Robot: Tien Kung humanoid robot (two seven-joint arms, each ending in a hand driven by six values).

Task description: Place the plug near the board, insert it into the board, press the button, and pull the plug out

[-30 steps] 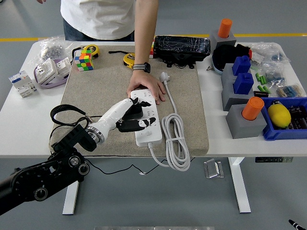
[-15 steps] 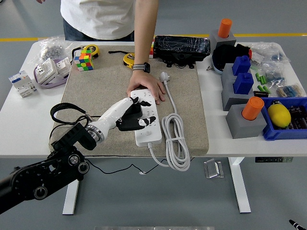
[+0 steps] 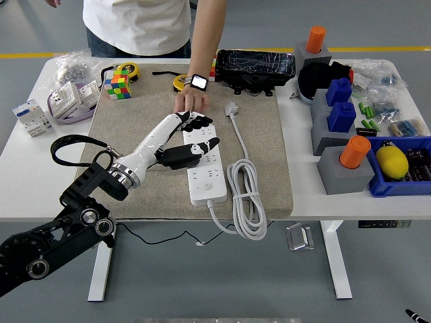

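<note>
Change since a second ago: the robot's left hand (image 3: 180,136), white-shelled with black fingers, has lifted up off the middle of the white power strip (image 3: 204,163). The person's hand (image 3: 189,102) that was pressing flat on the strip's far end has pulled back and now sits on the beige felt mat (image 3: 121,134) just beyond the strip, not touching it as far as can be seen.

Left hand state: fingers partly curled above the sockets, thumb out across the strip. Whether they are pinched on anything can't be told. No dark plug body is visible in the strip now; it may be under the fingers.

The white plug (image 3: 231,108) on the strip's own cord lies loose on the mat near its far edge, right of the strip.

Read: probably the pull-out phase, with nobody bracing the strip now, so it could lift or slide with the plug. Unconfirmed.

Right hand not in view.

Surface: white table (image 3: 27,168), mat in the centre, coiled white cable (image 3: 246,195) at the mat's near right. Clutter along the far and right edges includes a colourful puzzle cube (image 3: 116,86). Grey floor around.
</note>
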